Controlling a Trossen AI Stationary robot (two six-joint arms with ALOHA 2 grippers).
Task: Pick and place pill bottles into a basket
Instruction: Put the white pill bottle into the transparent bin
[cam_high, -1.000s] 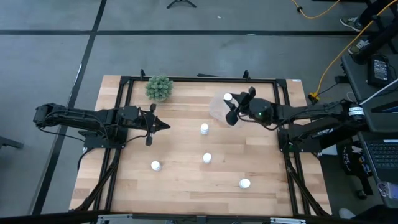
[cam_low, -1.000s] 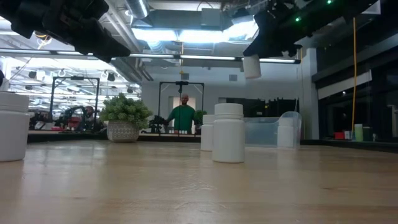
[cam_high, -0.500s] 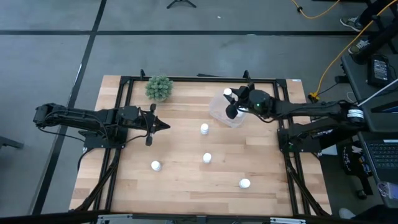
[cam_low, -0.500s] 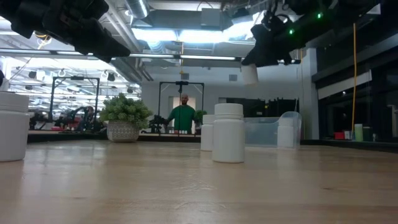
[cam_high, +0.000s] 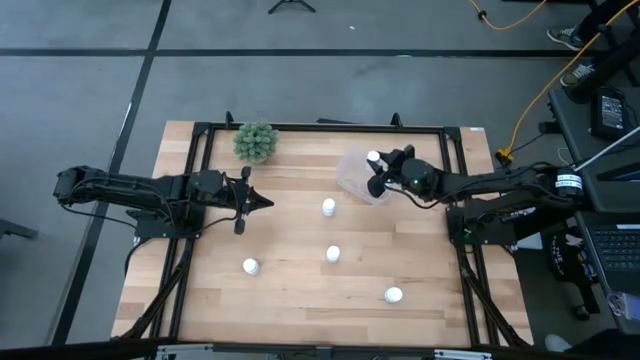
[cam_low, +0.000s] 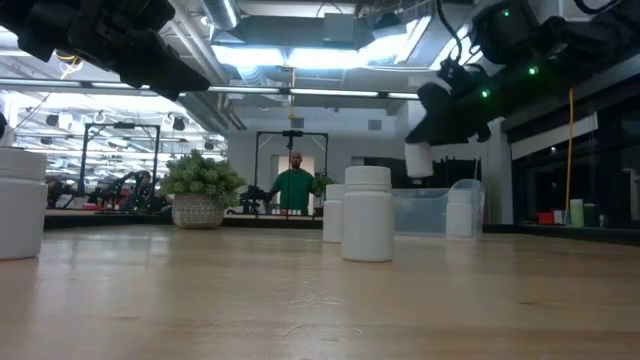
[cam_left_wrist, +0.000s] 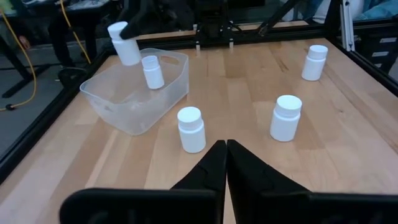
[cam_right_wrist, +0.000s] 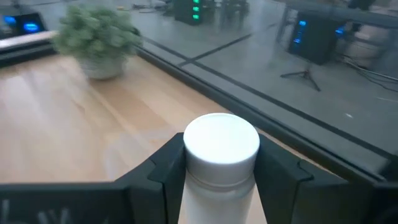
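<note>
High and wrist views of the table, near edge to far edge. Four white pill bottles are standing loose on the wood: one at the near right (cam_high: 393, 295), one at the near left (cam_high: 250, 266), one near the centre (cam_high: 333, 254), and one farther back (cam_high: 328, 207), just short of the basket.

The left gripper (cam_high: 262, 202) is hovering at the table's left side, well apart from every bottle, with its jaws pressed together into a point.

The transparent basket (cam_high: 350, 180) is sitting at the far right of the table, and one pill bottle (cam_left_wrist: 152, 71) is standing upright inside it.

The right gripper (cam_high: 378, 172) is hanging over the basket, its jaws pinching a sixth pill bottle (cam_right_wrist: 221, 162) at both sides, just below its cap; the bottle is riding clear of the basket's floor.

A green potted plant (cam_high: 256, 141) is standing at the far left edge. Beyond the table, a person (cam_low: 295, 186) is standing in the room.
</note>
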